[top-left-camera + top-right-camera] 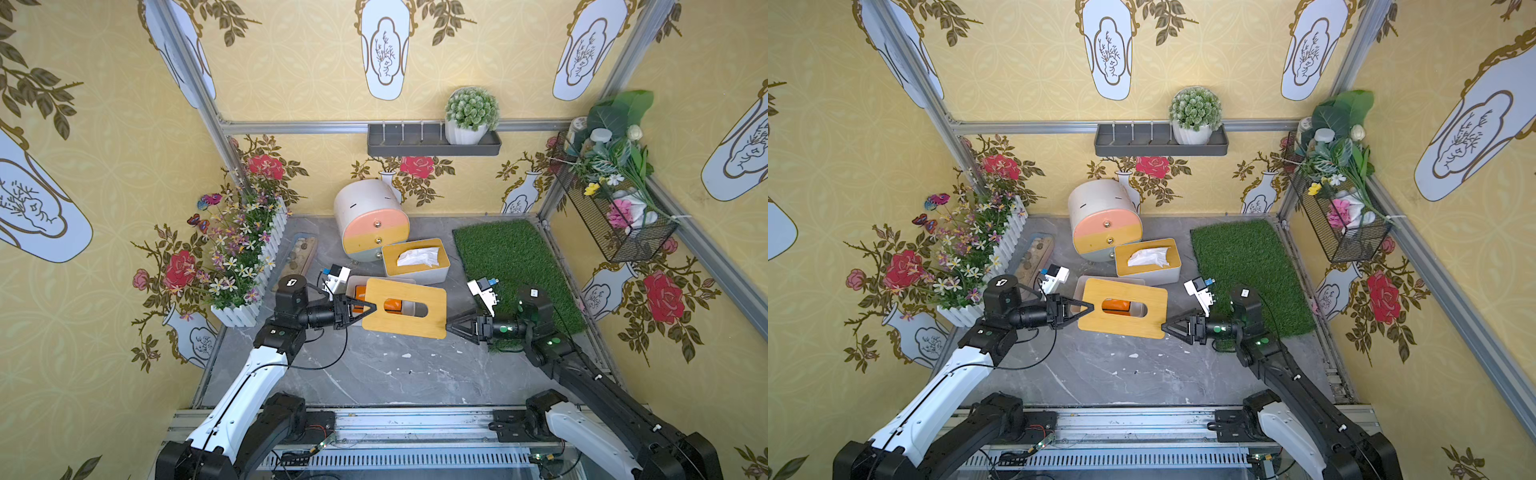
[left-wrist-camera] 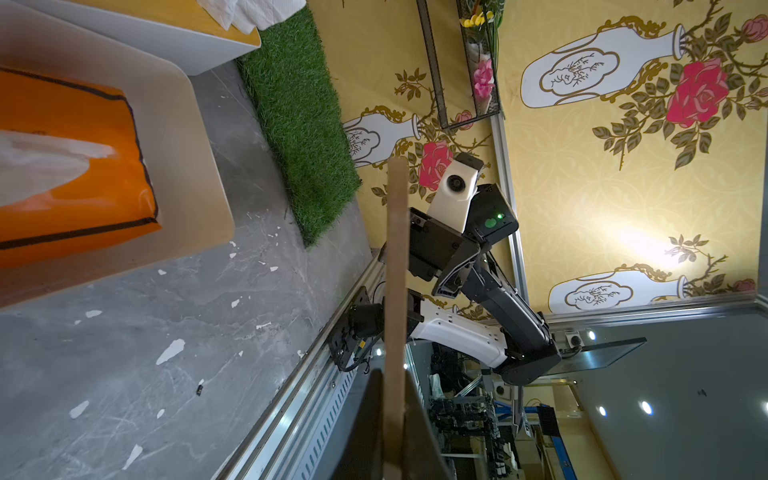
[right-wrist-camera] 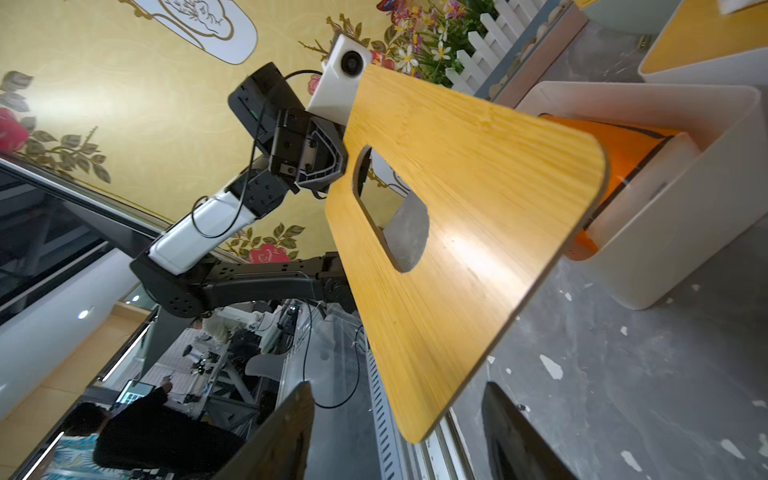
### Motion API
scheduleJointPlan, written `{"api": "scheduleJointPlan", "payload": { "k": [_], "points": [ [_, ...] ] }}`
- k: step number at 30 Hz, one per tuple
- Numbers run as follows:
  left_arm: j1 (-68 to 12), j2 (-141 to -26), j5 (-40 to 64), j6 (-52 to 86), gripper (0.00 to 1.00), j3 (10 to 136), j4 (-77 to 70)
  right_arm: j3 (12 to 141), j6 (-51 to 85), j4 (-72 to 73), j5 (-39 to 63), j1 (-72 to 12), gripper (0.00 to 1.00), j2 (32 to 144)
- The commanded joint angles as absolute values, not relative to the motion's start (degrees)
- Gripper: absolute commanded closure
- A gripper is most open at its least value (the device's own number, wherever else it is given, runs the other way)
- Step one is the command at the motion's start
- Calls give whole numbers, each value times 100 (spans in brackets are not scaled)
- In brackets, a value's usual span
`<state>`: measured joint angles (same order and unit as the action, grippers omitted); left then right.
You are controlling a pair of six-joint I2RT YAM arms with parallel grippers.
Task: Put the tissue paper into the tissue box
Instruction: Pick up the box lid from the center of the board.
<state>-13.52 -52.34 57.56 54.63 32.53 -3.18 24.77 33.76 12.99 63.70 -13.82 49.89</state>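
Orange film with dark seams wraps the tissue paper pack (image 2: 75, 174). It lies down inside the white, round-cornered tissue box (image 2: 195, 166), and a loose white sheet (image 2: 41, 166) pokes out of its top. In both top views only a strip of the orange pack (image 1: 392, 305) shows through the oval slot of the bamboo lid (image 1: 399, 326). That lid hangs over most of the box, clear of the rim and shifted toward the robot's side. The left wrist view shows the lid (image 2: 395, 249) edge-on. The left gripper (image 2: 392, 399) is clamped on its short end, one dark finger (image 2: 365, 419) pressed against each face. From the right wrist the lid (image 3: 478, 187) appears tilted, its grain pale yellow and glossy, with the box (image 3: 665, 249) and the orange pack beyond it. The right gripper (image 3: 397, 384) stands spread wide, its fingers (image 3: 282, 436) on either side of the lid's near corner without touching it, so it grasps nothing. In a top view that gripper (image 1: 1165, 326) sits just at the lid's right-hand corner. Behind the box stands a second tissue box (image 1: 415, 272), lid on, with crumpled white tissue rising from its slot. To its right a green grass mat (image 1: 511, 257) lies on the grey marbled tabletop (image 1: 395, 374).
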Motion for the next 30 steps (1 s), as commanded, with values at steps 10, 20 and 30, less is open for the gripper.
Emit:
{"api": "scheduleJointPlan", "payload": {
  "k": [10, 20, 30],
  "points": [
    [-1348, -5055, 6434, 5751, 100, 3112, -984, 1970, 5412, 3860, 7110, -1341, 47, 5273],
    [-1352, -5018, 6442, 5869, 100, 3107, -1011, 1504, 6763, 5357, 6583, -1378, 61, 5111],
    [-1348, -4975, 6415, 5898, 100, 3024, -1020, 1280, 7383, 5939, 6000, -1685, 66, 5128]
  ]
}}
